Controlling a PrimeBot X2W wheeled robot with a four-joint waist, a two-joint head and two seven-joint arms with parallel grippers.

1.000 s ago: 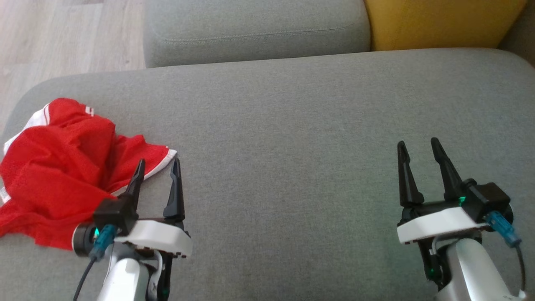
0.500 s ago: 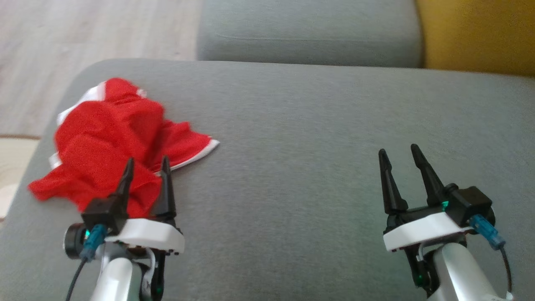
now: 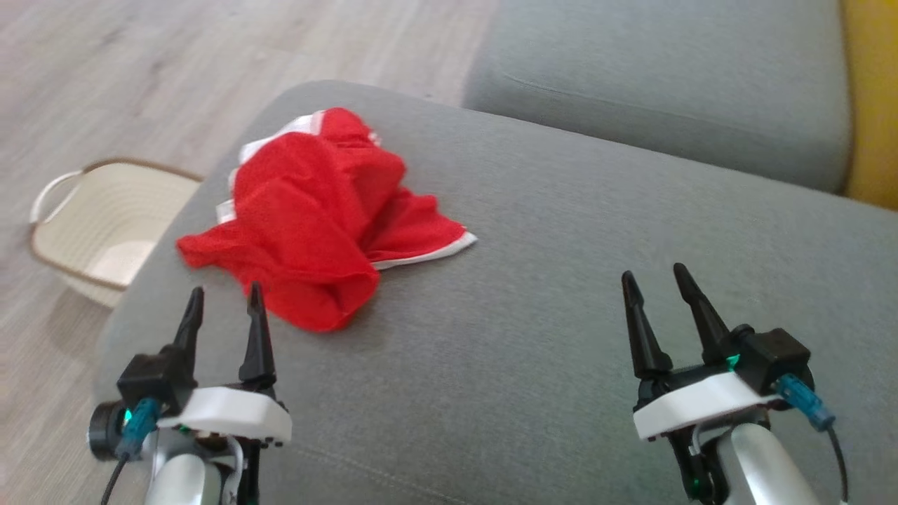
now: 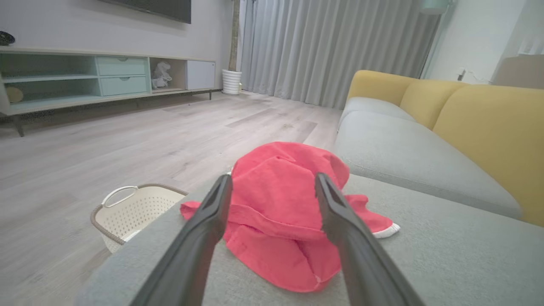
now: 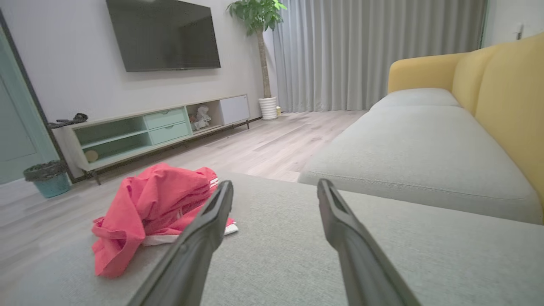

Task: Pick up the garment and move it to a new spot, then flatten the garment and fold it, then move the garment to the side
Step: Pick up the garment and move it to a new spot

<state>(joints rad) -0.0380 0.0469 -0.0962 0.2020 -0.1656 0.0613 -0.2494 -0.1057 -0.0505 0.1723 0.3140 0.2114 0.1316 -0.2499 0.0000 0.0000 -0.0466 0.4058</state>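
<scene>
The garment (image 3: 319, 210) is a crumpled red mesh piece with white trim, heaped near the left end of the grey sofa seat (image 3: 561, 280). My left gripper (image 3: 224, 298) hovers open just short of its near edge, nothing between the fingers; the left wrist view has the garment (image 4: 280, 212) straight ahead between the fingers. My right gripper (image 3: 652, 277) is open and empty over bare seat, well to the right. The right wrist view puts the garment (image 5: 153, 208) to the left of its fingers.
A cream woven basket (image 3: 98, 224) with handles stands on the wood floor (image 3: 175, 70) beside the seat's left end. A second grey cushion (image 3: 666, 77) and a yellow backrest (image 3: 873, 105) lie beyond. The seat's left edge drops off close to my left gripper.
The head camera has turned left, so the whole picture shifted right and the basket came into view. Both grippers stay open; the left one now sits just short of the garment instead of over it.
</scene>
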